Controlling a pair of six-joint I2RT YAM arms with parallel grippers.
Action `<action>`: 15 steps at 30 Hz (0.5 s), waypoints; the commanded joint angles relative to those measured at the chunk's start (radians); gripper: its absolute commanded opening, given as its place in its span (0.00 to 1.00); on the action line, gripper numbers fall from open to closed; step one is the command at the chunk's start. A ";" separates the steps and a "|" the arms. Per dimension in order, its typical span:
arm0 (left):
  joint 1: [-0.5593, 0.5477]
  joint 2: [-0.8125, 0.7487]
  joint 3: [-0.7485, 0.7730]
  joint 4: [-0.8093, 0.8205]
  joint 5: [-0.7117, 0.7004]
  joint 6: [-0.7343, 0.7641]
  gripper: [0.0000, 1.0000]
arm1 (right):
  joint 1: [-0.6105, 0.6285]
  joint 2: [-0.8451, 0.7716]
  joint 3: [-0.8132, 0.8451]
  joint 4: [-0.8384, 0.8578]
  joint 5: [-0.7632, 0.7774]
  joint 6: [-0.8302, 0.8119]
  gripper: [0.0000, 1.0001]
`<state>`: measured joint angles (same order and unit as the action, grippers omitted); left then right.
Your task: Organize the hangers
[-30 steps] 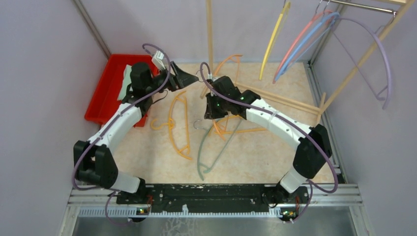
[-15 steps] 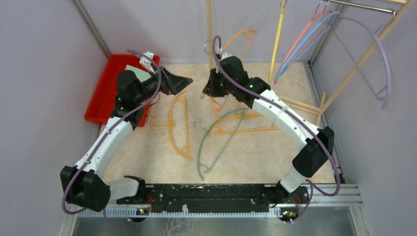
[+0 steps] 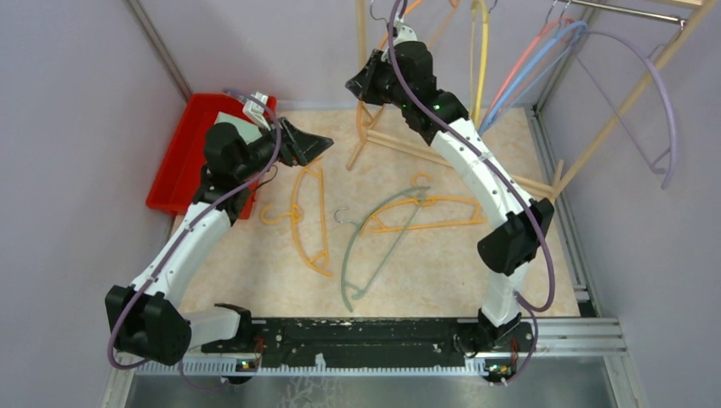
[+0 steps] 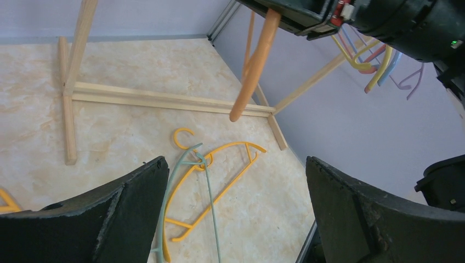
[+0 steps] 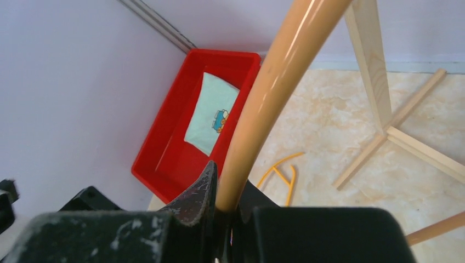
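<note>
Beside the rack, right arm reaches high — gripping orange hanger.

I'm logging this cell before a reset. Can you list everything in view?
held hanger: one, orange, high by the rack
hung hangers: at least four; yellow, pink, blue, lavender; rail, far right
green hanger: one, table centre, crossing the yellow one
yellow hanger: one, table centre
orange hangers: one or two, table left
bin: one, red, far left
printed sheet: one, pale green, inside the bin
rack: one, pale wood, far side
left gripper: open, empty
right gripper: shut on the held hanger
</note>
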<state>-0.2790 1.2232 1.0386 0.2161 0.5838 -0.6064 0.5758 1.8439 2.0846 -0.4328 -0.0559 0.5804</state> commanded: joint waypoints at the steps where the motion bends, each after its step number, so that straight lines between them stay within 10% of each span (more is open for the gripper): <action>1: 0.004 0.004 -0.008 0.001 0.012 0.026 1.00 | -0.049 0.026 0.088 0.109 -0.015 0.004 0.00; 15: 0.007 0.021 -0.052 -0.002 0.000 0.059 1.00 | -0.073 0.008 0.055 0.222 -0.111 -0.021 0.00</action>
<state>-0.2787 1.2304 0.9993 0.2012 0.5838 -0.5709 0.4999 1.9049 2.1094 -0.3286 -0.1036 0.5858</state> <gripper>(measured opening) 0.996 0.076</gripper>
